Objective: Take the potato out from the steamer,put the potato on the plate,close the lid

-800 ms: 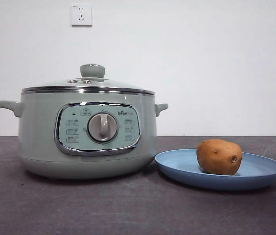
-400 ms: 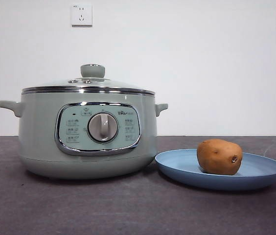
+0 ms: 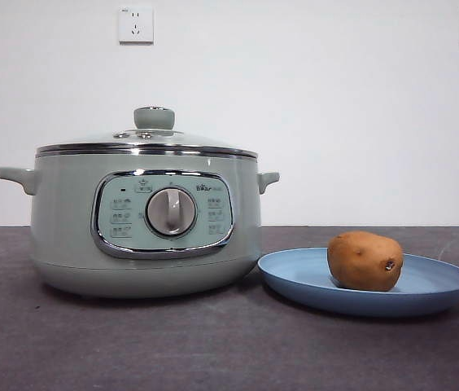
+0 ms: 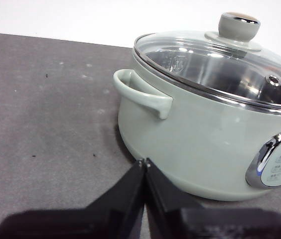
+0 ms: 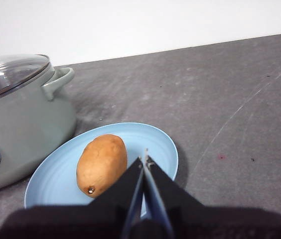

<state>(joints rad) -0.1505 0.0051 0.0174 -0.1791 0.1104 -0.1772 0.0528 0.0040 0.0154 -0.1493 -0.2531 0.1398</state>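
Note:
The pale-green steamer stands on the table at the left, with the glass lid seated on it. The brown potato lies on the light-blue plate to the steamer's right. In the left wrist view the steamer and its lid show, and my left gripper is shut and empty near the pot's side handle. In the right wrist view my right gripper is shut and empty, held back from the potato on the plate. Neither gripper shows in the front view.
The dark grey table ends at a white wall with two sockets. The steamer's handle stands close to the plate's far rim.

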